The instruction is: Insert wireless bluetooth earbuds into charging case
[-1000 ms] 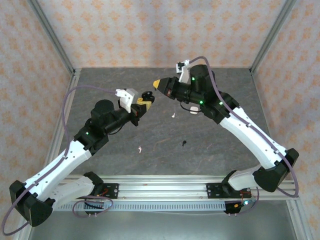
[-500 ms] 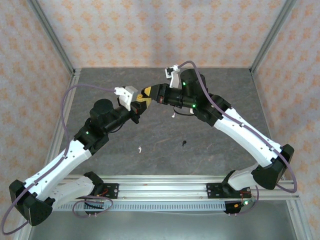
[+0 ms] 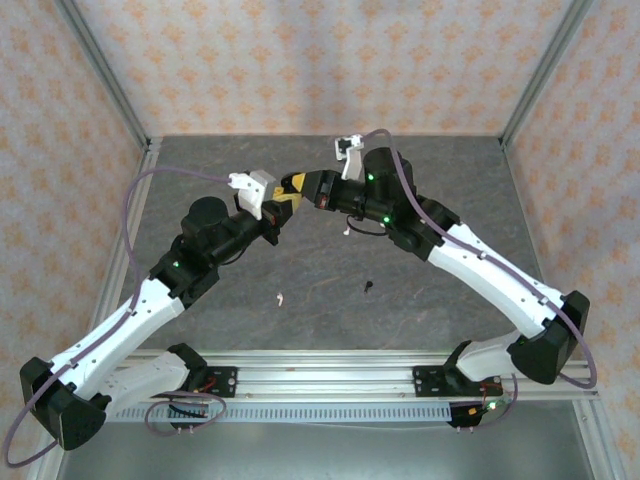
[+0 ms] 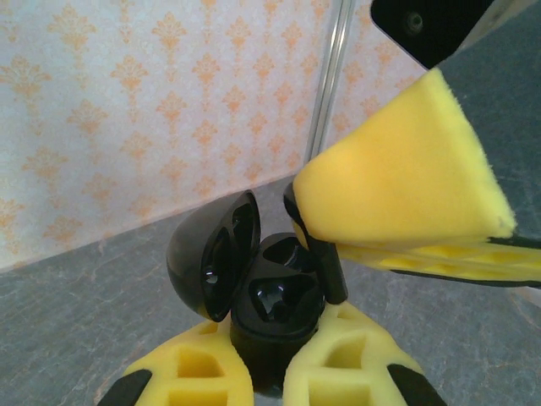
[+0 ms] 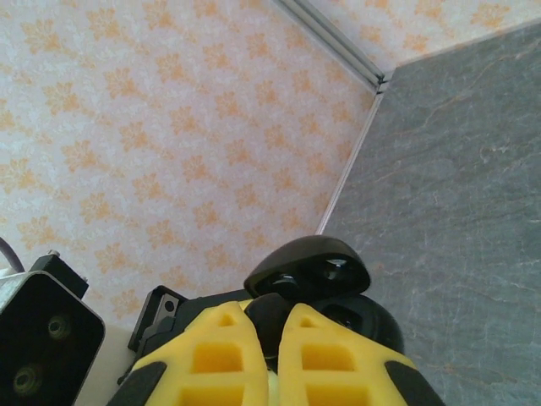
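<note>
So, the left gripper [image 4: 270, 364] is clamped on the black charging case [image 4: 275, 309], lid [image 4: 211, 258] flipped open, and the right gripper [image 5: 266, 315] is pinched tight on a black earbud [image 4: 326, 264], its stem right at the case's mouth. Two white earbuds [image 3: 280, 298] and a second black earbud [image 3: 369, 287] lie on the table [image 3: 450, 180].

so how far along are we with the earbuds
Done: black charging case open, gripped by the left claw. In hand: right claw holds a black earbud at its socket, not seated. Left: the loose black earbud and two white earbuds on the table.
</note>
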Motion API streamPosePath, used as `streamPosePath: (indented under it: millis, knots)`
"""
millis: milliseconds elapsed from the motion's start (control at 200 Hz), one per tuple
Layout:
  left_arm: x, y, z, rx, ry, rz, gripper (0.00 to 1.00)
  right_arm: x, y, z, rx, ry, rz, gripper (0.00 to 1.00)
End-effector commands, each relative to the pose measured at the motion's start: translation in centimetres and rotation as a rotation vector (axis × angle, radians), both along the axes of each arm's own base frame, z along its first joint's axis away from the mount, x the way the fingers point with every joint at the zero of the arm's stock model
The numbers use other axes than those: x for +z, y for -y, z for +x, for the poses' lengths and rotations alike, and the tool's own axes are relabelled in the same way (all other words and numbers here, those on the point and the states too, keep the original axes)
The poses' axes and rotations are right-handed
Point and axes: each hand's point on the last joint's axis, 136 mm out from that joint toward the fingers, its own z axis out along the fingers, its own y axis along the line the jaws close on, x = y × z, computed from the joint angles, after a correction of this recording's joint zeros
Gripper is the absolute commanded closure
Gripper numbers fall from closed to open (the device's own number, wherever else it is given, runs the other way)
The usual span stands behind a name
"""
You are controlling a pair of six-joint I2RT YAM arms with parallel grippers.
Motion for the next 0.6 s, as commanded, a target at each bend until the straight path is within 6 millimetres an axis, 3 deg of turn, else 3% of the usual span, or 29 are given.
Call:
streamPosePath:
  millis: [0, 325, 595]
  knots:
    - [3.1, 0.5, -0.7, -0.022, 0.078, -0.052, 1.00, 3.1, 0.9, 0.4, -0.059, 0.090, 0.096, 0.92]
    - [3.1, 0.5, -0.8, -0.025, 0.084, -0.055, 1.00, 3.8, 0.3, 0.2, -0.038, 0.102, 0.111, 0.92]
    - [3.4, 0.1, -0.8, -0.004, 0.082, -0.078, 1.00, 2.0, -0.4, -0.2, -0.019, 0.097, 0.060, 0.92]
